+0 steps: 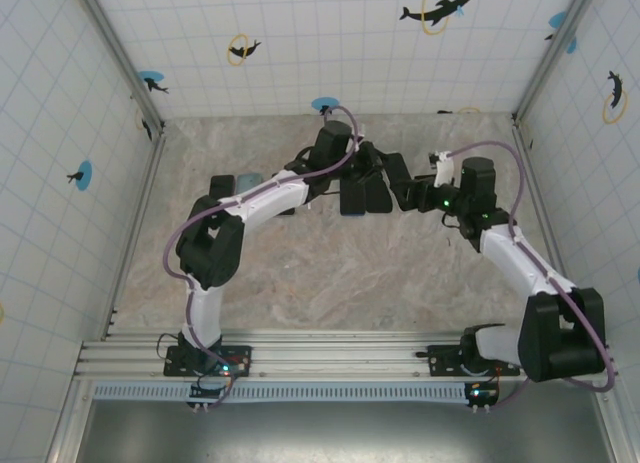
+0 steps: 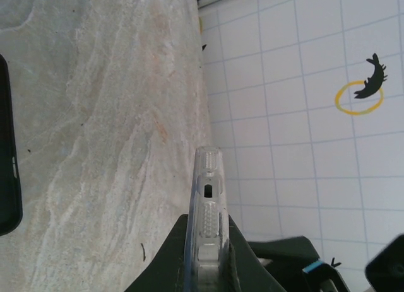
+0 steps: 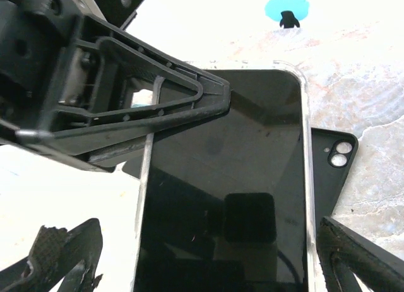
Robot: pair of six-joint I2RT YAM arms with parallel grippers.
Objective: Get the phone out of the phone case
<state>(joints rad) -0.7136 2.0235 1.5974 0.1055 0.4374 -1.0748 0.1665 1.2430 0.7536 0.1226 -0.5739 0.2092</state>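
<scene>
the marble table (image 1: 330,283) is the big surface, and both arms meet above its upper middle in the top view. the phone (image 3: 221,178) is up there between them, off the table, black screen facing my right wrist camera, seated in the clear phone case (image 3: 307,178). its long axis runs top to bottom in the right wrist frame, with the near end coming toward that camera. the left gripper (image 2: 208,226) is clamped on one edge of the phone case; in the left wrist view i see the clear rim edge-on between its fingers. the right gripper (image 3: 208,226) is the free one and the nearer to the screen: its fingers (image 3: 353,254) stand apart, one in each lower corner of the frame, straddling the phone's width without gripping it. i judge the right side has to close across the phone or push it out while the left holds the case. a black slab with twin lenses (image 3: 338,154) lies under the right edge on the table, well below that finger. another dark slab (image 2: 6,147) lies at the left edge of the left wrist frame, well apart.
</scene>
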